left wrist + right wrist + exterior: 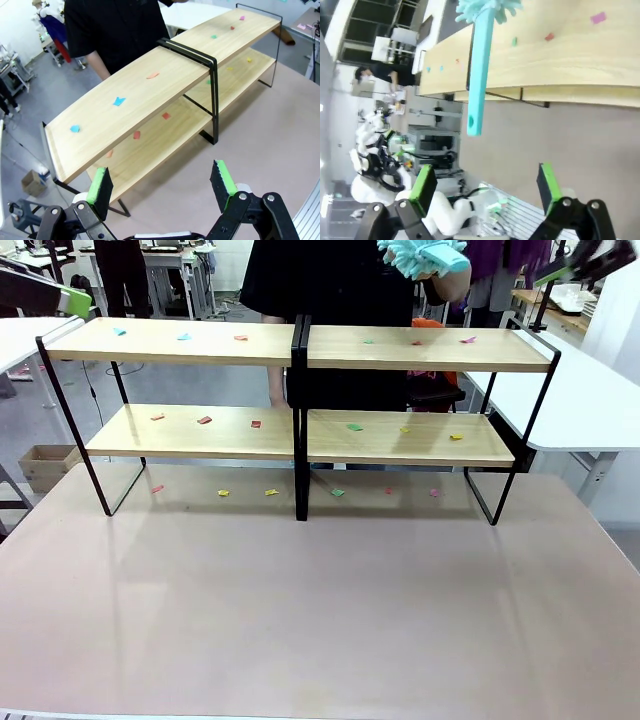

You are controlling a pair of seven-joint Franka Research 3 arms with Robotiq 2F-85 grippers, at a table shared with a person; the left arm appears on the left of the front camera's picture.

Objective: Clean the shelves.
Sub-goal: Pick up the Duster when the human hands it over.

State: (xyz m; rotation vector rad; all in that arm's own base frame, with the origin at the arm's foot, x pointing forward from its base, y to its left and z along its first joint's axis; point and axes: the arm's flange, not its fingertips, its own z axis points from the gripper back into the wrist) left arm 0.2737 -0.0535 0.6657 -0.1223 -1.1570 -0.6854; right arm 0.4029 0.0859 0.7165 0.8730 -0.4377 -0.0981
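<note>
**A:** Which arm are you lining up for the pickup?

**B:** I'm going with the right gripper [485, 186]. Its jaws are standing wide apart with nothing between them. The duster [479, 75] is hanging straight ahead of the fingertips, clear of them. The free end of its handle is pointing back at me, sitting slightly toward the left-hand pad [425, 186].

**A:** Long axis?

**B:** It's running away from the fingers, nearly along them, with the fluffy head at the far end. The closing line is crossing the handle, so I'm judging no wrist roll is needed. It's looking like a reach forward plus a small sidestep toward that pad.

**A:** Who's holding it?

**B:** A person's hand [452, 278] is gripping it up near the head.

**A:** And the shelves?

**B:** The shelves [560, 55] are lying beyond the duster, past the fingertips, with their long edge running crosswise to the fingers. Coloured paper scraps [118, 101] are sitting on the boards.

**A:** Left side?

**B:** The left gripper [161, 186] is also hanging open and empty. The rack is stretching diagonally away ahead of its fingertips. I'm reading the duster as well apart from it, at the rack's other end, so the right arm is nearer.
</note>
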